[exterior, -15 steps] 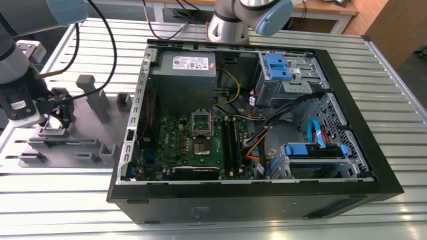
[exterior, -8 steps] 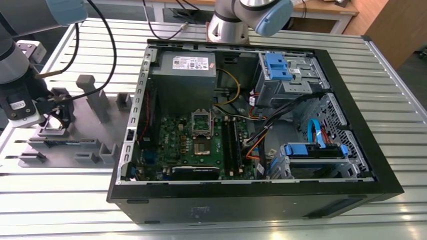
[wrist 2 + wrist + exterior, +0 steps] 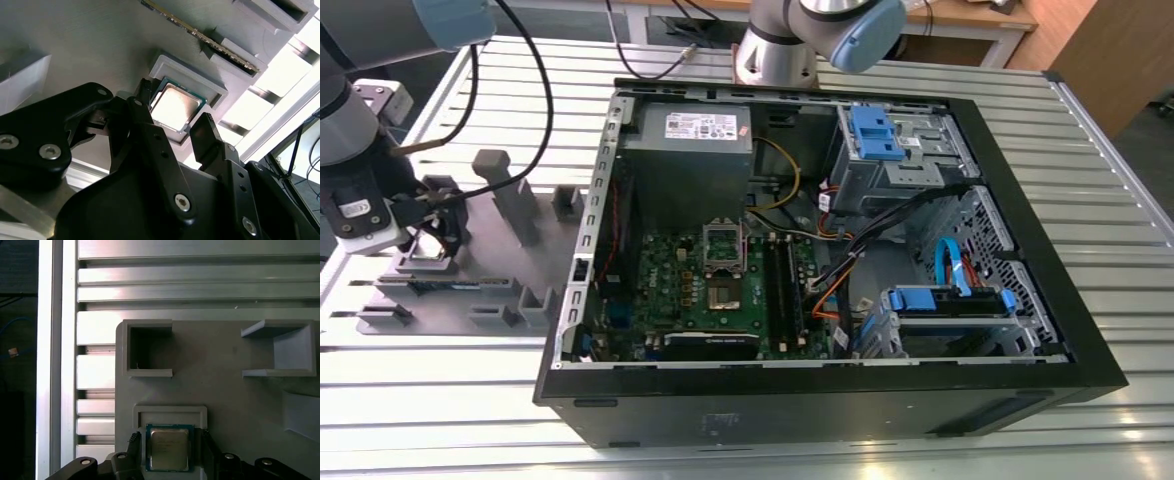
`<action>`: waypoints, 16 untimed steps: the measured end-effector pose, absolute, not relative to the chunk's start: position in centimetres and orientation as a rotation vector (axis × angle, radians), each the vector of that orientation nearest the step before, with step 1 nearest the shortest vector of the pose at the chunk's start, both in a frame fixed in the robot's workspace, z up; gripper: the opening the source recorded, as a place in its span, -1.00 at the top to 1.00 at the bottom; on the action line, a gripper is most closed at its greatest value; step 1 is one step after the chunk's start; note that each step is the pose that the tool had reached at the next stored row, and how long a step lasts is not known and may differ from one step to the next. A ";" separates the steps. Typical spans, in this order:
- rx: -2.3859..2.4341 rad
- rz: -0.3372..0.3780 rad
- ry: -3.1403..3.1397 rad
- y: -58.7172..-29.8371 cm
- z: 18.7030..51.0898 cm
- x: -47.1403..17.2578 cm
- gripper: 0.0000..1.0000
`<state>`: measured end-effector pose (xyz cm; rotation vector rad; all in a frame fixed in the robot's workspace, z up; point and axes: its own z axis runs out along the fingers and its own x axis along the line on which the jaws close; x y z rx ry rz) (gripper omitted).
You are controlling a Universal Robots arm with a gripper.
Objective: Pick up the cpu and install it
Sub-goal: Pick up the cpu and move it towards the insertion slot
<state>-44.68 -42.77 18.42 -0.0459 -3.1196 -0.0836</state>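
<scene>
second wrist view | hand (image 3: 174,110): black fingers (image 3: 150,135) spread, one on each side of the cpu (image 3: 176,105), contact unclear | cpu: lies flat in raised grey pocket (image 3: 200,80) near the fixture plate (image 3: 75,35) edge | thin board strip (image 3: 200,36) stands on edge in slotted blocks (image 3: 235,62) | slatted surface (image 3: 272,80) past the plate edge

Glare whitens the top of the cpu (image 3: 175,106) in the second wrist view; the table slats (image 3: 282,75) beyond the cpu blow out white; the computer case (image 3: 1017,205) is dim inside.

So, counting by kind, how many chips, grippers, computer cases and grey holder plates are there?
cpu: 1
gripper: 1
open computer case: 1
grey fixture plate: 1
Total: 4
</scene>
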 end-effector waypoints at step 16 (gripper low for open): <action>-0.031 -0.083 -3.120 -42.8 18.4 -44.7 -0.18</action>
